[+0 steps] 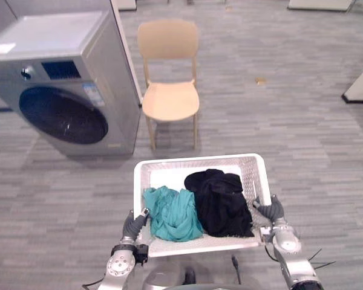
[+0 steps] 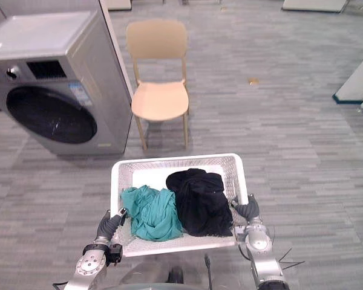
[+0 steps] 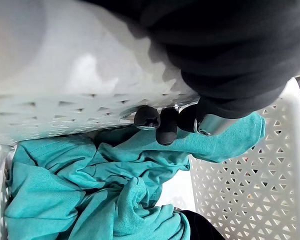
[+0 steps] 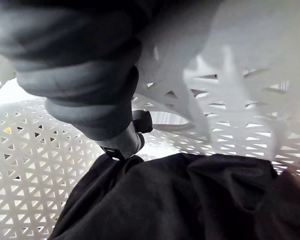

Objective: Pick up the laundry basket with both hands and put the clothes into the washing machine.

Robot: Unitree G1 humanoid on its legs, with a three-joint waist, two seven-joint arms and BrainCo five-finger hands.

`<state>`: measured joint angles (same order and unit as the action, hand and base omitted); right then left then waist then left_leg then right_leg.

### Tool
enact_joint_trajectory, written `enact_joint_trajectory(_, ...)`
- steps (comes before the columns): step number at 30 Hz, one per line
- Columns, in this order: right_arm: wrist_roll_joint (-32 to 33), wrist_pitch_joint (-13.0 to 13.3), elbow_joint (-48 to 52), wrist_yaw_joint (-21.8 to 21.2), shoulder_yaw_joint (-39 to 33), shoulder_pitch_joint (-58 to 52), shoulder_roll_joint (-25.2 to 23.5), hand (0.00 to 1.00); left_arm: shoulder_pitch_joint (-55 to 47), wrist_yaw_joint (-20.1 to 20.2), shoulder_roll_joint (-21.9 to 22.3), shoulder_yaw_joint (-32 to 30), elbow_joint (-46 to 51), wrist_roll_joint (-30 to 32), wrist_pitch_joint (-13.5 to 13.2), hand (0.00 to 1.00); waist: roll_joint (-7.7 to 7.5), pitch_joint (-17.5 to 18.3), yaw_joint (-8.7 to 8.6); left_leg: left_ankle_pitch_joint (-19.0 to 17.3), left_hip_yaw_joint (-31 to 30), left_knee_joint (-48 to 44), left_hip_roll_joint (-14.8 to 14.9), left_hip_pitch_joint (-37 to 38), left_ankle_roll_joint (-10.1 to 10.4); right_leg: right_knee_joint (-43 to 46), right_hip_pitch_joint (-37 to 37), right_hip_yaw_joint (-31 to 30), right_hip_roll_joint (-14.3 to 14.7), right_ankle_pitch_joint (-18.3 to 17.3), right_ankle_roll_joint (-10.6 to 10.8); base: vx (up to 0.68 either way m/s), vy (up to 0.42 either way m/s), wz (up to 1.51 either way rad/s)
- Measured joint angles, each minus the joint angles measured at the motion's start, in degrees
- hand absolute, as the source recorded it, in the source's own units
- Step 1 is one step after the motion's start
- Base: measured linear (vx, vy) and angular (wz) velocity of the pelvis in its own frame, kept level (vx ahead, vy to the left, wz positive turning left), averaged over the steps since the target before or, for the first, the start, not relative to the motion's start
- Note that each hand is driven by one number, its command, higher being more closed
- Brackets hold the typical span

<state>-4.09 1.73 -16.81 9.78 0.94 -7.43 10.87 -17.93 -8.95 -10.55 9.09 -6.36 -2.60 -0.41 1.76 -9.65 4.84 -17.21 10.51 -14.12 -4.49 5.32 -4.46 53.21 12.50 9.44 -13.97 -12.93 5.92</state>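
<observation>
Fingers (image 3: 162, 127) of the left hand (image 1: 135, 225) hook over one side rim of the basket (image 1: 196, 161), with the dark tips inside just above the teal cloth (image 1: 172, 212). Fingers (image 4: 141, 121) of the right hand (image 1: 270, 209) curl over the opposite rim, beside the black cloth (image 1: 219, 202). Both hands are clamped on the basket, which sits low in the middle of the frame with the two clothes lying inside, touching each other.

The step in hand looks like carrying it to the chair. Both grips sit toward the basket's near end, so the far end may dip; level wrists and equal height on both sides should stop the clothes from sliding. Go straight ahead and set the basket on the chair (image 1: 169, 99) just right of the washer. The round door looks shut (opening it would need a free hand).
</observation>
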Motion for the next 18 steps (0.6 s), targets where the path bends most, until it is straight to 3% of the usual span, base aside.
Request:
enact_joint_trajectory(1,0.0,0.0,0.0,0.0,0.0,-0.1,-0.1,1.0,0.0,0.0,-0.2,0.0,0.0,0.0,0.0,1.0,-0.1,0.1,-0.29,0.0,-0.2,0.7,-0.1,0.8,0.0,-0.9,1.4,1.1,0.2,-0.5,-0.5,0.32,0.08,0.12)
enact_joint_trajectory(3,0.0,0.1,0.1,0.0,-0.5,-1.1,-0.2,1.0,0.8,0.1,-0.6,0.7,0.0,0.0,0.1,1.0,0.12,0.0,-2.5,0.0,-2.8,3.6,0.2,3.4,0.1,-13.5,7.4,4.4,3.3,-0.8,-1.1,0.45,0.062,0.55)
enact_joint_trajectory(5,0.1,0.1,0.1,0.1,-0.9,-2.3,-0.2,1.0,1.7,0.2,-1.0,1.6,-0.7,0.4,0.2,1.0,-0.55,-0.2,-4.34,-0.8,-5.7,4.6,-0.2,6.3,1.4,-32.0,9.7,3.6,6.5,7.0,-1.8,0.63,0.008,0.74)
enact_joint_trajectory(6,0.0,0.0,0.1,0.1,-0.9,-2.6,-0.1,1.0,1.6,0.2,-0.9,1.8,-1.1,0.7,0.4,1.0,-0.83,-0.2,-4.3,-1.4,-6.7,5.1,-0.6,9.2,2.5,-39.7,9.8,2.0,8.1,12.1,-2.3,0.57,-0.037,0.47)
enact_joint_trajectory(7,0.0,0.0,0.1,0.1,-0.9,-2.8,-0.1,1.0,1.5,0.2,-0.9,1.8,-1.2,0.8,0.5,1.0,-0.97,-0.3,-4.31,-1.9,-7.6,5.4,-0.8,10.3,3.2,-41.9,9.8,1.4,8.6,13.8,-3.0,0.59,-0.074,0.6)
enact_joint_trajectory(8,0.0,0.0,0.1,0.1,-0.9,-3.5,-0.2,1.0,1.5,0.2,-0.9,1.9,-1.2,1.1,0.5,1.0,-1.57,0.1,-4.37,-2.8,-9.6,5.3,-1.4,13.1,4.6,-42.9,9.8,1.2,9.0,16.2,-5.5,0.62,-0.121,0.87)
enact_joint_trajectory(9,0.0,-0.1,0.1,0.1,-0.9,-3.8,0.0,1.0,1.6,0.2,-0.5,2.0,-1.4,1.1,0.5,1.0,-1.12,0.7,-5.01,-3.9,-12.0,4.2,-0.9,14.7,5.3,-40.1,9.9,-0.3,9.3,23.7,-8.2,0.64,-0.15,0.87)
enact_joint_trajectory(10,0.0,-0.1,0.1,0.1,-1.0,-3.6,0.6,1.0,1.7,0.2,0.2,2.0,-2.0,1.1,0.5,1.0,0.23,1.3,-5.25,-4.2,-12.5,3.0,0.3,14.7,5.7,-37.6,10.5,0.3,9.9,23.5,-7.2,0.53,-0.135,0.46)
enact_joint_trajectory(11,0.0,-0.2,0.3,0.0,-0.9,-2.7,0.7,1.0,1.7,0.0,0.6,1.9,-2.7,1.1,0.5,1.0,2.46,2.0,-4.59,-4.2,-12.6,-0.5,2.4,13.3,5.8,-35.4,10.9,1.8,11.0,21.3,-8.8,0.52,-0.137,0.11)
enact_joint_trajectory(12,0.0,-0.2,0.5,0.0,-0.9,-1.7,1.0,1.0,2.2,-0.1,0.7,1.8,-3.0,1.0,0.5,1.0,3.99,1.8,-4.48,-3.3,-12.2,-10.3,4.0,9.2,7.1,-34.5,9.6,3.2,12.4,18.2,-8.6,0.78,-0.205,0.05)
enact_joint_trajectory(13,0.0,-0.4,0.6,0.0,-0.8,-1.8,1.5,1.0,2.9,-0.1,1.1,1.7,-3.4,1.0,0.5,1.0,5.08,1.3,-3.9,1.8,-10.7,-24.3,6.0,4.2,10.2,-34.8,6.5,3.5,14.0,15.7,-8.9,0.77,-0.191,0.04)
enact_joint_trajectory(14,0.0,-0.6,0.9,0.0,-0.7,-1.9,1.5,1.0,2.7,-0.1,1.2,1.7,-3.5,1.0,0.6,1.0,5.13,1.2,-3.53,8.1,-9.4,-31.6,7.1,1.4,10.7,-35.6,4.0,3.3,14.8,14.7,-8.9,0.64,-0.141,-0.09)
enact_joint_trajectory(15,0.2,-0.8,2.1,0.3,-0.7,-2.6,1.4,1.0,2.4,-0.1,1.1,1.8,-3.8,0.9,0.6,1.0,5.3,1.1,-3.02,8.6,-6.7,-42.2,10.8,-2.5,10.0,-38.2,-1.1,3.2,16.0,13.5,-9.4,0.58,-0.067,-0.07)
enact_joint_trajectory(16,0.7,-0.7,4.1,0.7,-1.0,-3.6,1.4,1.0,3.0,-0.1,1.2,1.9,-3.9,0.5,0.4,1.0,4.3,0.6,-2.94,4.7,-3.7,-47.6,13.2,-6.9,7.9,-41.6,-6.4,3.3,16.0,12.6,-9.3,0.56,-0.063,0.01)
enact_joint_trajectory(18,1.3,-0.4,4.9,1.5,-1.2,-3.3,1.4,1.0,4.2,-0.1,1.1,1.9,-3.8,0.4,-0.6,1.0,2.38,0.2,-2.33,0.5,-1.4,-46.0,13.5,-13.1,5.5,-45.8,-10.7,2.1,14.8,12.2,-9.2,0.48,-0.013,-0.03)
